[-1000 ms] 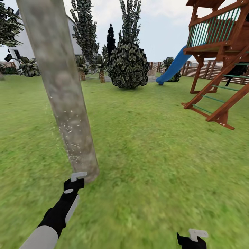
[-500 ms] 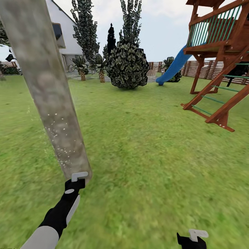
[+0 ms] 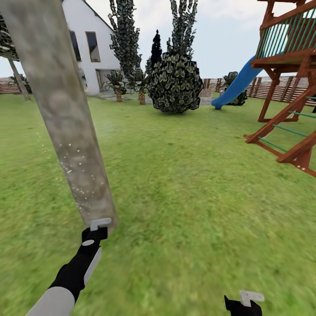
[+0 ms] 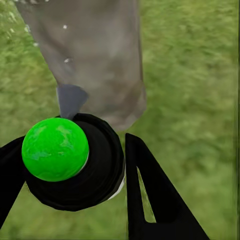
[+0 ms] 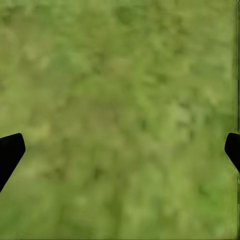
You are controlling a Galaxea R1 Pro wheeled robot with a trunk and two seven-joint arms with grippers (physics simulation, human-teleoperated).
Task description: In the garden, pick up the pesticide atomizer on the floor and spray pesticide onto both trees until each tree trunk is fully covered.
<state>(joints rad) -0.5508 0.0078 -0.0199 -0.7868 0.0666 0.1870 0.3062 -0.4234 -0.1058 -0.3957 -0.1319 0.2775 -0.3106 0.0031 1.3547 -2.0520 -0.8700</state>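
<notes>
A thick, leaning, mottled grey-brown tree trunk (image 3: 66,118) rises from the grass floor (image 3: 188,188) at the left, with white specks on its lower part. My left gripper (image 3: 95,231) is just in front of the trunk's base. In the left wrist view that gripper (image 4: 75,145) is shut on the pesticide atomizer (image 4: 95,172), a dark bottle with a bright green spot, with the trunk (image 4: 95,55) close behind it. Far off at the left stands a second leaning trunk (image 3: 18,79). My right gripper (image 3: 242,303) hangs low over the grass; in its own view it (image 5: 120,150) is open with nothing between its fingers.
A wooden playset (image 3: 289,87) with a blue slide (image 3: 235,87) stands at the right. A dark round bush (image 3: 174,83), cone trees and small palms (image 3: 117,83) stand ahead, with a white house (image 3: 90,48) behind. A slat fence (image 3: 274,87) runs along the back.
The whole picture has slid to the right, so the camera has moved; more of the white house now shows beside the trunk. Both grippers keep the same pose, the left still holding the atomizer.
</notes>
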